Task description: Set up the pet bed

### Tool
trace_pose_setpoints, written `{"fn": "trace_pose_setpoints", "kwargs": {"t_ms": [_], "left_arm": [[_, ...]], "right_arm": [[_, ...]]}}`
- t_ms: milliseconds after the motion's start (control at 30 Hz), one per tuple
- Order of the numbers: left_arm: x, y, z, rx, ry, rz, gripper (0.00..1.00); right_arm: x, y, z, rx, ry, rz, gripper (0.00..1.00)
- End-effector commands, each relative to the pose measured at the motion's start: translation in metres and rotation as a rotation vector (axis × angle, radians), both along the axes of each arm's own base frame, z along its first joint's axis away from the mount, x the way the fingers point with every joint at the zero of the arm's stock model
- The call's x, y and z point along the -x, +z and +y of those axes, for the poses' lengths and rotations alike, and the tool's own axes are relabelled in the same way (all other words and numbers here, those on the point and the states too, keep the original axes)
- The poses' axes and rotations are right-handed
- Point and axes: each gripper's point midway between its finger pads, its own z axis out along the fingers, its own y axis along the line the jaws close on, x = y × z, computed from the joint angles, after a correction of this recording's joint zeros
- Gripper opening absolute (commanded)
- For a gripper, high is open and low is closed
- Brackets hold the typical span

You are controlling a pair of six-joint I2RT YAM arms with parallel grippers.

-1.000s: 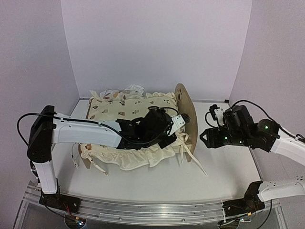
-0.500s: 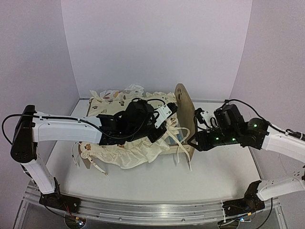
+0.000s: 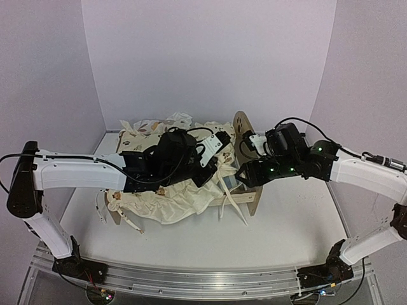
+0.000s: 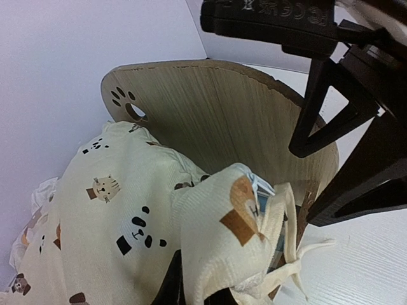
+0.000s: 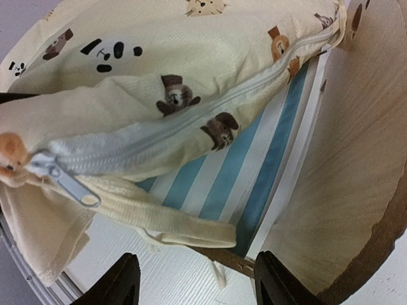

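Over the pet bed point(image 3: 241, 126), left gripper point(image 3: 212, 170) pinches the quilt point(image 4: 127, 210) corner up; right gripper point(image 5: 194, 279), wide open, should probably grasp its edge next.

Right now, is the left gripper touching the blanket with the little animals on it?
Touching. The left wrist view shows the left gripper shut on a bunched fold of the animal-print quilt, with cloth bulging up from the pinch.

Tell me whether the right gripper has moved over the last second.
Yes. The right gripper moved left, from clear of the pet bed to overlapping its end board.
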Motion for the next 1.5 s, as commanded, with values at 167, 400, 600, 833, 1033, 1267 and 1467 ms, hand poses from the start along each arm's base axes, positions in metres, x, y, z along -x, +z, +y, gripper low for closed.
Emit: {"fn": "trace_pose_setpoints", "kwargs": {"t_ms": [167, 400, 600, 833, 1033, 1267, 1467], "left_arm": [[0.0, 0.05, 0.02, 0.125, 0.025, -0.044, 0.04], [0.002, 0.055, 0.026, 0.148, 0.031, -0.047, 0.04], [0.005, 0.06, 0.03, 0.166, 0.028, -0.048, 0.04], [0.006, 0.063, 0.032, 0.178, 0.025, -0.047, 0.04], [0.012, 0.065, 0.028, 0.189, -0.007, -0.031, 0.04], [0.014, 0.06, 0.021, 0.191, -0.034, -0.01, 0.03], [0.016, 0.059, 0.013, 0.208, -0.06, 0.012, 0.03]], "right_arm": [[-0.019, 0.016, 0.017, 0.069, 0.06, -0.094, 0.7], [-0.025, -0.01, 0.026, 0.108, 0.075, -0.05, 0.56], [-0.029, -0.016, 0.039, 0.071, 0.083, -0.043, 0.37], [-0.034, -0.004, 0.031, 0.075, 0.055, -0.107, 0.0], [-0.043, 0.048, 0.019, 0.074, 0.03, -0.259, 0.0], [-0.052, 0.077, 0.016, 0.117, 0.031, -0.365, 0.0], [-0.068, 0.076, -0.003, 0.255, -0.038, -0.438, 0.0]]}}
